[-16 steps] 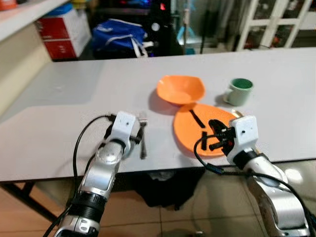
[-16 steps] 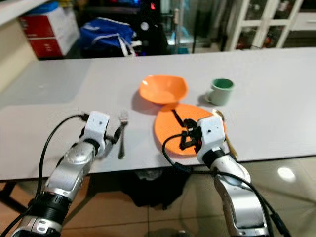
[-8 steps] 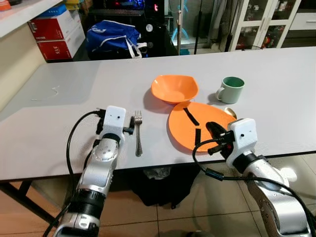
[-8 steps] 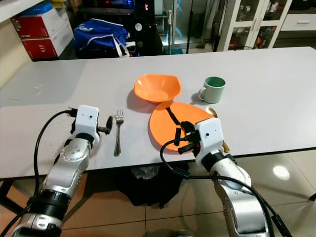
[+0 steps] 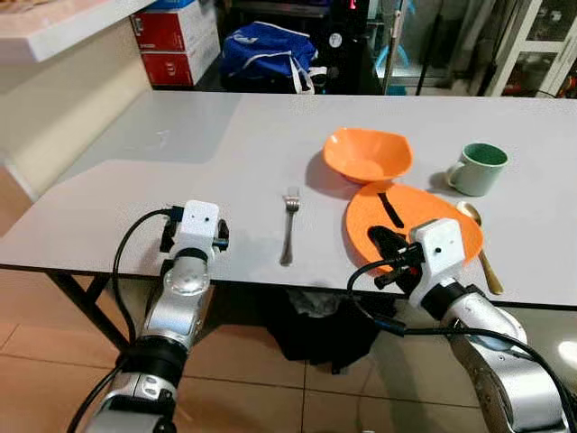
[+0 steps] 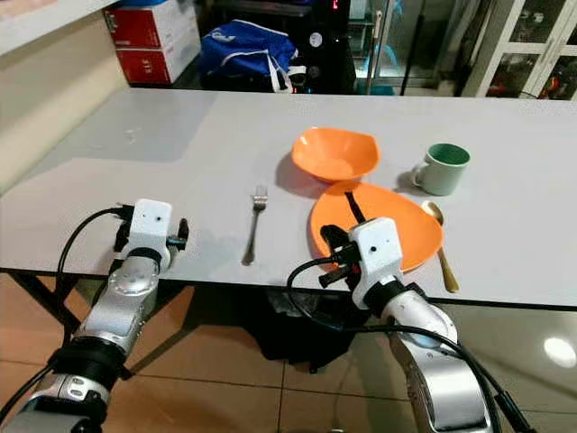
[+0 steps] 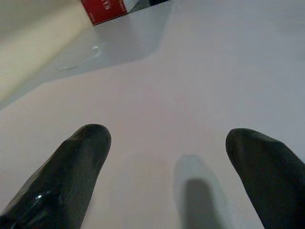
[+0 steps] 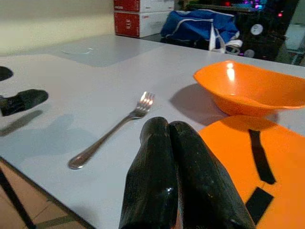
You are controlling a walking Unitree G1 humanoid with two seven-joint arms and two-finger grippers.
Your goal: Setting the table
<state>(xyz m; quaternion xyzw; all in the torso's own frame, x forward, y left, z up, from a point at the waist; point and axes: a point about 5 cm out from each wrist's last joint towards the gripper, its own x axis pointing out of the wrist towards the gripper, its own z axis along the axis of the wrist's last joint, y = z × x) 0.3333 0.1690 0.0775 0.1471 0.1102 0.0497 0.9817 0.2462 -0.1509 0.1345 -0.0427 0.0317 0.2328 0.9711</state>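
- The right gripper (image 5: 386,245) hides part of the plate's (image 5: 439,219) near rim; its fingers (image 8: 176,157) are pressed together, holding nothing.
- The left gripper (image 7: 167,162) sits over bare tabletop (image 5: 216,162) by the front edge, toward the left corner, fingers spread wide and empty.
- On the tabletop: one fork (image 5: 288,231), one bowl (image 5: 367,153), one plate, one mug (image 5: 477,168), one spoon (image 5: 480,246).
- The fork lies near the front edge between the grippers; the bowl sits behind the plate, the spoon just right of it.
- Black marks on the plate are hard to identify.
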